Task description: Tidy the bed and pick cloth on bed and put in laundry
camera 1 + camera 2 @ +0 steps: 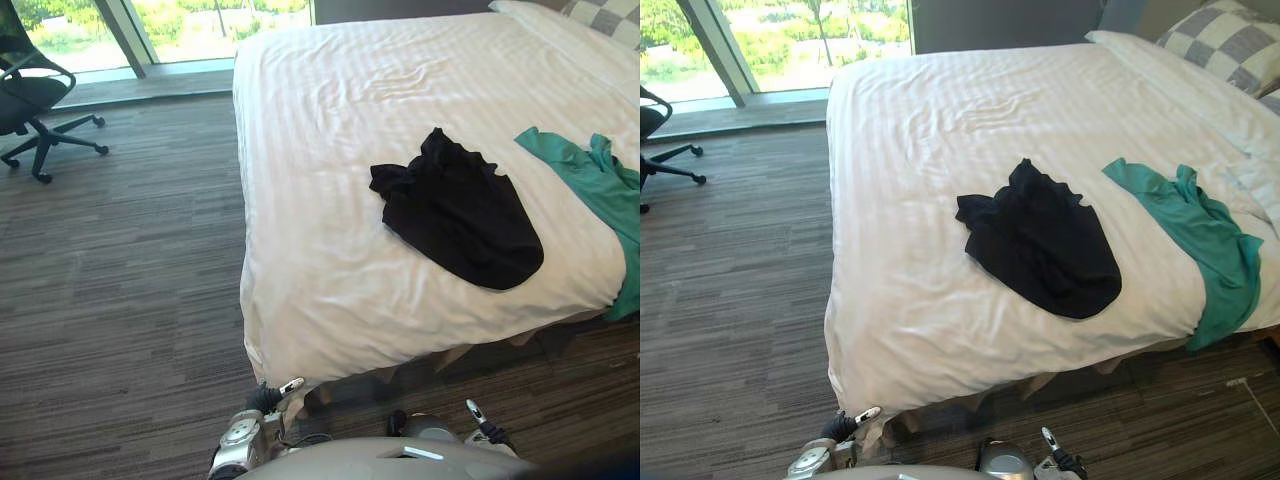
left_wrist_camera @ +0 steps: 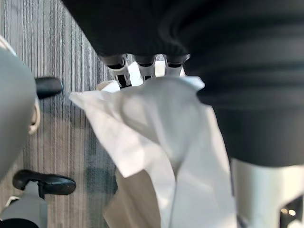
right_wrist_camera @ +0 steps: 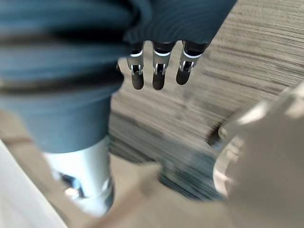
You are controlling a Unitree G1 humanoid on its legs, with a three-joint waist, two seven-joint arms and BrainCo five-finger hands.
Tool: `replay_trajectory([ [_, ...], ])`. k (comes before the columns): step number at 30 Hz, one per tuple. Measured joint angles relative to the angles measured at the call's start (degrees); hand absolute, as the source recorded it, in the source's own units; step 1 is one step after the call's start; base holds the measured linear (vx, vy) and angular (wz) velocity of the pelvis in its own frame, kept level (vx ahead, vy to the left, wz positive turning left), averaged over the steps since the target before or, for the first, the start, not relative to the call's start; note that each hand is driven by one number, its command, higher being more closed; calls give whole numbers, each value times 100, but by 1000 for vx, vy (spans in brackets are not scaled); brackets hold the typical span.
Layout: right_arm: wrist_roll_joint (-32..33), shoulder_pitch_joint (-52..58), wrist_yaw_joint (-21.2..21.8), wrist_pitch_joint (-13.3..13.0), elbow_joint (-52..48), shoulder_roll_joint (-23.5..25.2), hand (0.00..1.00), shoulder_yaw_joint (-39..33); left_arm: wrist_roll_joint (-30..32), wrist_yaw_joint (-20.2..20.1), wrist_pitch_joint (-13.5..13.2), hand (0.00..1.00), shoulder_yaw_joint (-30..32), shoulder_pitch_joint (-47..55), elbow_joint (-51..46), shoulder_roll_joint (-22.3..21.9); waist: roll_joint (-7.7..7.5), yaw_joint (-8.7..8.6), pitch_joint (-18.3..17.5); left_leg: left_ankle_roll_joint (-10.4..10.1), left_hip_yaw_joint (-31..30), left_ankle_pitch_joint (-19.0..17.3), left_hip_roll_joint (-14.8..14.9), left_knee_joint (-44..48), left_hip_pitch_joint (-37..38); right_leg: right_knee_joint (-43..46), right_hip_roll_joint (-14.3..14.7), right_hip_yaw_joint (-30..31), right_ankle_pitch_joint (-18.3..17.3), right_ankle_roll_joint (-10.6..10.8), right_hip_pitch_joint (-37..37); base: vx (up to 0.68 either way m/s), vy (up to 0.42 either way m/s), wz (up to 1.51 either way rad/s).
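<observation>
A black cloth (image 1: 460,215) lies spread on the white bed cover (image 1: 330,120), about the middle of the bed's near half. A teal cloth (image 1: 590,180) lies at the bed's right edge and hangs over its side. My left hand (image 1: 266,398) is low at the bed's near corner, against the hanging corner of the white cover (image 2: 156,123), which bunches up over the hand. My right hand (image 1: 482,420) hangs over the floor in front of the bed, its fingers (image 3: 158,71) straight and holding nothing.
A checked pillow (image 1: 1220,40) and a white pillow (image 1: 555,20) lie at the head of the bed, far right. A black office chair (image 1: 30,90) stands by the window at far left. Striped dark carpet (image 1: 130,300) runs along the bed's left side.
</observation>
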Motion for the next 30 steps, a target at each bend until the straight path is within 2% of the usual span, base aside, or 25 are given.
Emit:
replay_trajectory([
  [2, -71, -50, -443, -244, -1040, -287, 100, -337, -195, -2, 11, 0, 8, 135, -74, 76, -146, 14, -41, 34, 8, -124, -61, 31, -7, -82, -69, 19, 24, 89, 3, -205, 5, -11],
  [3, -136, -90, -506, -298, -1337, -467, 100, -455, -231, -3, 13, 0, 13, 146, -79, 78, -180, 38, -51, 37, 10, -134, -73, 51, -21, -162, -84, 9, 11, 112, 16, -176, 28, -10],
  [5, -436, -617, -517, -587, -2392, -1502, 100, -959, -403, -31, 20, 0, 41, 331, -119, 115, -172, 52, -73, 69, 30, -159, -114, 114, -32, -294, -178, -110, 68, 274, 114, -65, 43, -11],
  [6, -492, -774, -428, -642, -2626, -1810, 100, -1106, -418, -39, 20, 0, 30, 355, -118, 156, -172, 56, -73, 70, 26, -158, -124, 122, -39, -300, -189, -116, 76, 278, 109, -61, 23, 5],
  [7, -408, -1094, 42, -686, -3131, -2423, 100, -1389, -455, -55, 30, 0, -21, 379, -120, 229, -179, 66, -78, 68, -19, -156, -128, 142, -67, -312, -206, -173, 77, 283, 90, -51, -9, 20],
  [8, -330, -1249, 603, -940, -3653, -2879, 100, -1504, -568, -76, 87, 0, -43, 443, -120, 291, -203, 66, -115, 47, -68, -142, -110, 181, -150, -328, -206, -232, 79, 286, 70, -26, -20, 24],
  [9, -326, -1283, 854, -1103, -3961, -3030, 100, -1479, -613, -105, 115, 0, -61, 523, -119, 341, -214, 63, -142, 32, -102, -130, -96, 197, -204, -336, -200, -256, 84, 291, 38, 39, -37, 20],
  [10, -288, -1335, 1303, -1360, -4646, -3187, 100, -1321, -663, -132, 127, 0, -73, 647, -111, 412, -264, 41, -231, 24, -184, -95, -94, 186, -287, -327, -181, -259, 150, 252, -71, 107, -31, 9],
  [11, -284, -1358, 1758, -1610, -5319, -3144, 100, -1083, -754, -155, 106, 0, -55, 774, -95, 438, -285, 28, -276, 78, -201, -26, -109, 170, -343, -287, -151, -255, 194, 192, -109, 128, -26, 3],
  [12, -292, -1359, 1993, -1730, -5577, -3045, 100, -959, -809, -169, 83, 0, -55, 804, -82, 452, -310, 23, -273, 84, -207, -9, -105, 165, -352, -276, -139, -253, 224, 134, -121, 133, -18, 4],
  [13, -320, -1364, 2481, -1879, -5965, -2792, 100, -619, -891, -198, -7, 0, -56, 807, 22, 505, -336, 26, -259, 93, -246, -4, -97, 177, -362, -266, -127, -258, 245, 76, -117, 75, -13, 6],
  [14, -354, -1363, 2733, -1928, -6095, -2666, 100, -403, -896, -222, -46, 0, -56, 812, 59, 516, -341, 29, -258, 98, -273, -8, -105, 183, -371, -265, -133, -259, 252, 60, -116, 51, -4, 11],
  [15, -355, -1364, 3246, -1972, -6248, -2439, 100, 42, -903, -247, -120, 0, -56, 819, 90, 516, -336, 32, -254, 124, -371, -22, -144, 191, -390, -254, -159, -259, 260, 44, -109, 6, 19, 12],
  [17, -340, -1366, 4077, -1978, -6319, -2260, 100, 733, -1034, -250, -298, 0, -53, 813, 217, 494, -276, 54, -206, 229, -518, -85, -220, 251, -432, -196, -234, -264, 258, 42, -83, -1, 62, 24],
  [18, -346, -1370, 4625, -1890, -6387, -2250, 100, 1380, -1095, -257, -331, 0, -54, 818, 265, 469, -225, 70, -106, 288, -720, -153, -275, 358, -439, -124, -338, -280, 253, 47, -15, 0, 83, 34],
  [20, -344, -1396, 5076, -1713, -6436, -2158, 100, 2210, -1105, -269, -417, 0, -53, 818, 305, 461, -196, 103, 39, 357, -996, -289, -321, 561, -474, 81, -468, -392, 196, 68, 67, -38, 81, 48],
  [21, -369, -1396, 5113, -1630, -6431, -2115, 100, 2494, -1103, -270, -440, 0, -56, 818, 317, 468, -204, 119, 69, 375, -1116, -336, -335, 644, -516, 170, -517, -422, 158, 63, 82, -84, 83, 79],
  [23, -588, -1527, 5128, -1300, -6230, -1943, 100, 3461, -1103, -271, -517, 0, -58, 803, 474, 522, -257, 196, 104, 466, -1603, -453, -396, 940, -747, 505, -668, -399, 90, 107, 97, -69, 61, 95],
  [24, -666, -1595, 5112, -1214, -6144, -1882, 100, 3618, -1102, -275, -518, 0, -60, 810, 495, 542, -268, 210, 109, 475, -1702, -451, -415, 968, -804, 540, -696, -398, 90, 108, 99, -36, 41, 90],
  [26, -811, -1898, 5039, -1000, -5793, -1739, 100, 4145, -1109, -290, -515, 0, -61, 859, 514, 623, -377, 385, 48, 545, -2086, -372, -536, 998, -1043, 557, -790, -350, 76, 135, 91, -19, 25, 85],
  [30, -949, -2576, 4758, -908, -5085, -1312, 100, 4955, -1106, -329, -550, 0, -26, 891, 493, 704, -554, 569, -27, 584, -2423, -183, -696, 991, -1483, 33, -836, -323, 83, 183, 108, 4, 0, 59],
])
